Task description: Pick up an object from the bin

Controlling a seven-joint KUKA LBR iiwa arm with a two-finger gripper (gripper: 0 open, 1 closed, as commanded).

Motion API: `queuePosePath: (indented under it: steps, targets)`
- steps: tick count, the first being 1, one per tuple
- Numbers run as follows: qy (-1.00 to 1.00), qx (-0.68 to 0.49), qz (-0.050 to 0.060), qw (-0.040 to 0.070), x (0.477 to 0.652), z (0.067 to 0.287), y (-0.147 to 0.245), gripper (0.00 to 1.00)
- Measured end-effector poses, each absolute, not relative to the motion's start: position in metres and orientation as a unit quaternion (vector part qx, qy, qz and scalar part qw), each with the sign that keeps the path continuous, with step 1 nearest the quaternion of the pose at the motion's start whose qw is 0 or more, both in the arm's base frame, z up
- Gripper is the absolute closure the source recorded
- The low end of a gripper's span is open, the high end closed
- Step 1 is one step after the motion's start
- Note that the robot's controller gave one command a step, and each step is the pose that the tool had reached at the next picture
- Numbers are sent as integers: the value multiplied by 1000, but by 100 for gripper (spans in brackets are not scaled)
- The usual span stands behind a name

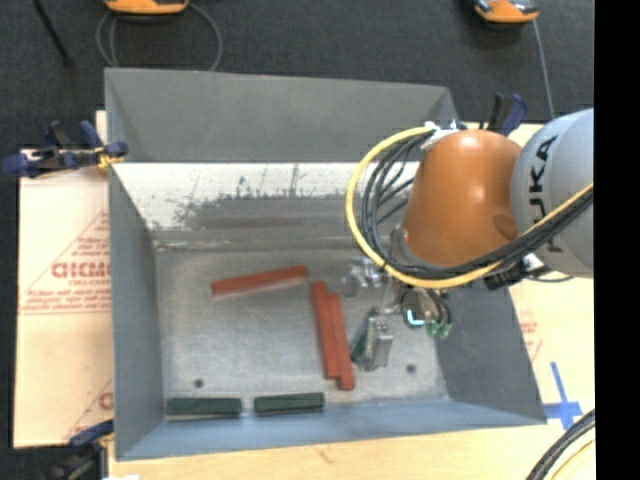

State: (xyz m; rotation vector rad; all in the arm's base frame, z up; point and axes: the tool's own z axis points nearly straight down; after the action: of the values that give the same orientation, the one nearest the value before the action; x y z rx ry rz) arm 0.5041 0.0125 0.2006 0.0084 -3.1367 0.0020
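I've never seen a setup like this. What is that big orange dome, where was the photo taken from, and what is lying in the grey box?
The photo comes from one camera above the box, looking down and slightly from the side. The grey box is a metal bin. The orange dome is a cover on the wrist of a robot arm, which reaches in from the picture's right with cables looped around it. Below the dome hangs its claw, low over the bin's floor.

Five small bars lie on that floor. A crosswise red bar is near the middle. Two upright-running red bars lie just to the picture's left of the claw. A first dark green bar and a second dark green bar lie end to end along the front wall.

I cannot tell whether the claw is holding anything.
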Motion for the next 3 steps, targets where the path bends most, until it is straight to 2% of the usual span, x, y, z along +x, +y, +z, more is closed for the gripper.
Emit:
queuePosePath:
  steps: [1,2,3]
  targets:
    - [-998,-58,-1,1,549,68,-41,0]
    - [-996,-90,2,-5,599,72,-159,0]
    - [-956,-294,-1,-1,527,125,-124,0]
